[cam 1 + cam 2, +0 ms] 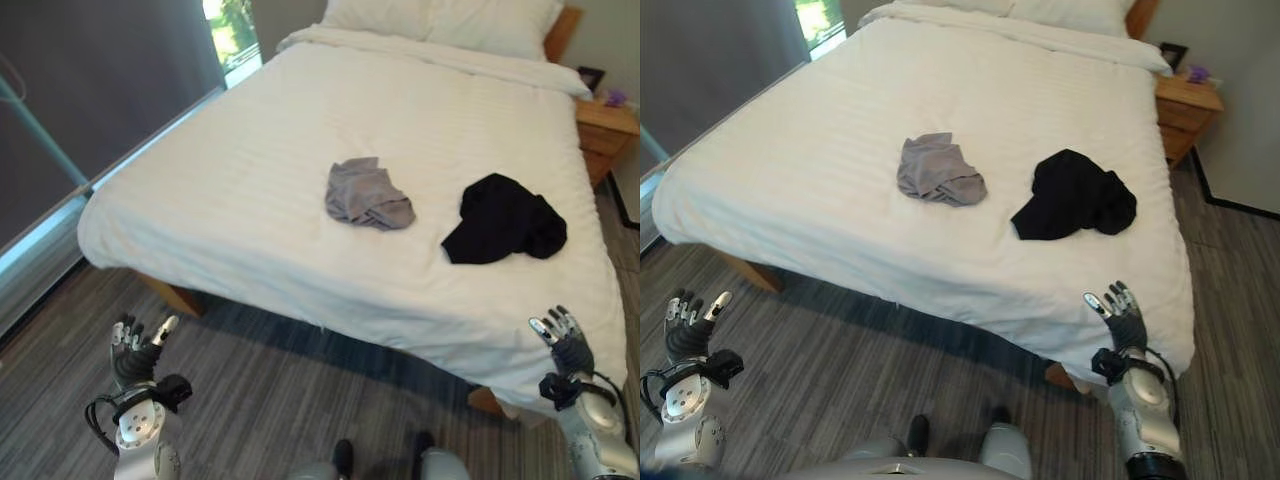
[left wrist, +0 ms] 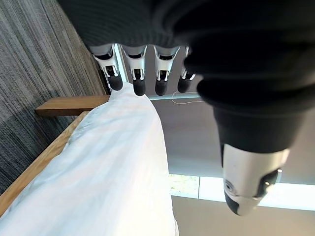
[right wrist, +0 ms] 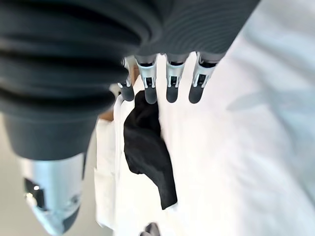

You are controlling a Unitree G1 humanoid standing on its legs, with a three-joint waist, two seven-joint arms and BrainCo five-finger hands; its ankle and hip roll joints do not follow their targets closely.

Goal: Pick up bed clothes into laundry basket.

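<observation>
While both arms wait low at the foot of the bed (image 1: 250, 180), the left robot hand (image 1: 135, 350) and the right robot hand (image 1: 562, 335) are released and empty. Ahead of the right one lies the black garment (image 1: 503, 218), the grey garment (image 1: 366, 194) to its left; both look soft and light, best pinched at a raised fold.

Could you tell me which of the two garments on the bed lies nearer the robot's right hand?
The black garment; it lies toward the right hand, while the grey garment sits nearer the bed's middle.
</observation>
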